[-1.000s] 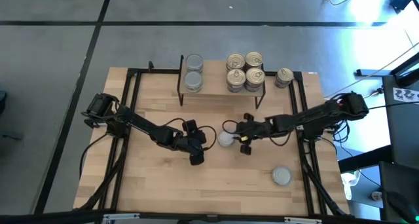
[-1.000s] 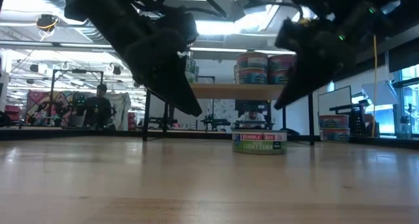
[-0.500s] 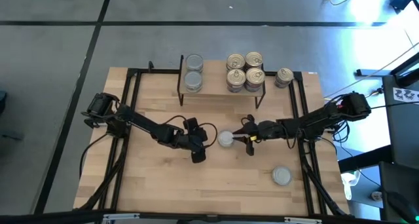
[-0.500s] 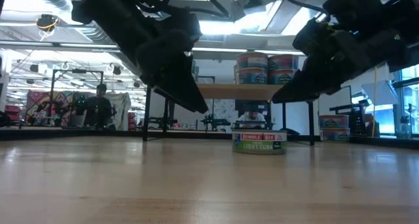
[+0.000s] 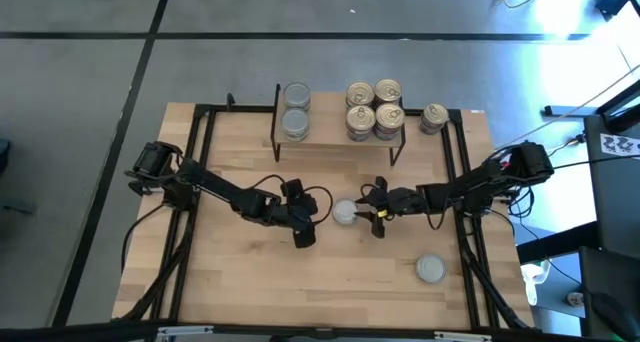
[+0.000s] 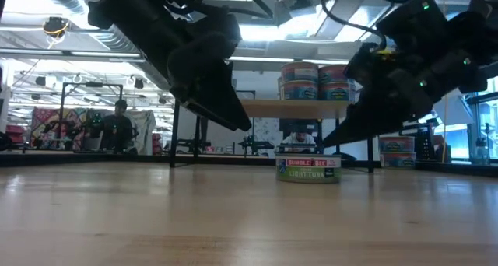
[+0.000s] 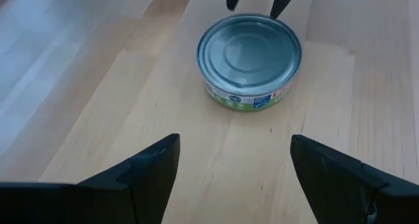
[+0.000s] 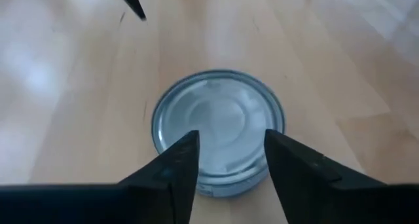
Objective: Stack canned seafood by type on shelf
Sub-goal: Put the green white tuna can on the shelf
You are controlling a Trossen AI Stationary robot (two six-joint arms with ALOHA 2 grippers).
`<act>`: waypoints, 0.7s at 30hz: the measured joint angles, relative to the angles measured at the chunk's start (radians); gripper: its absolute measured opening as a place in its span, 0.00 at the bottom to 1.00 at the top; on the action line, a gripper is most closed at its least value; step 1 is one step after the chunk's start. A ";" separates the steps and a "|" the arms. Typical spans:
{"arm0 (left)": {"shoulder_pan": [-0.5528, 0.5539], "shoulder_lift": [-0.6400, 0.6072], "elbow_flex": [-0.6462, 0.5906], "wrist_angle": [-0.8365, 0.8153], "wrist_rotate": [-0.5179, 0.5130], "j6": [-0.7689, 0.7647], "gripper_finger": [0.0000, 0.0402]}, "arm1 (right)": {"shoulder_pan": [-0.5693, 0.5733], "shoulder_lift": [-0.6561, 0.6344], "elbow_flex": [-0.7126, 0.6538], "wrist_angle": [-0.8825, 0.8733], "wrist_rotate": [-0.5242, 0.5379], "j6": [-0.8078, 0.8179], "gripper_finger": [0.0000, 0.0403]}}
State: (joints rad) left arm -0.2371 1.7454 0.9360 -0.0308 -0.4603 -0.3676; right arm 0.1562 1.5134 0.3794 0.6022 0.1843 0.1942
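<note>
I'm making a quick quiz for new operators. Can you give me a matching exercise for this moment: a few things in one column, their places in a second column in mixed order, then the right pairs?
Things:
1. silver tin
2. gold tins
3. left gripper
4. lone silver tin

Places:
A. on the shelf's right half
B. on the table near the front right
C. on the table between both open grippers
D. just left of the middle tin

The right gripper sits on that tin's other side.

Pairs: 1-C, 2-A, 3-D, 4-B

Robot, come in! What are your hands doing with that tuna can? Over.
Left gripper and right gripper open, either side of the can, not touching. Can upright on the table. Nothing blocking it.
</note>
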 joint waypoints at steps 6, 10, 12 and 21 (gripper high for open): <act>0.000 0.000 0.000 0.001 0.000 0.000 0.72 | 0.000 0.037 0.000 0.019 -0.018 -0.017 0.35; 0.000 0.000 0.000 0.001 0.000 0.000 0.72 | 0.000 0.037 0.003 -0.022 -0.007 -0.020 0.32; 0.000 0.000 0.000 0.001 0.000 0.000 0.72 | 0.001 0.036 0.004 -0.035 0.001 -0.020 0.32; 0.000 0.000 0.000 0.026 0.000 0.035 0.72 | 0.001 0.036 0.004 -0.049 0.007 -0.047 0.31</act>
State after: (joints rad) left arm -0.2367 1.7454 0.9360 -0.0048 -0.4603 -0.3321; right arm 0.1574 1.5494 0.3832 0.5528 0.1909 0.1469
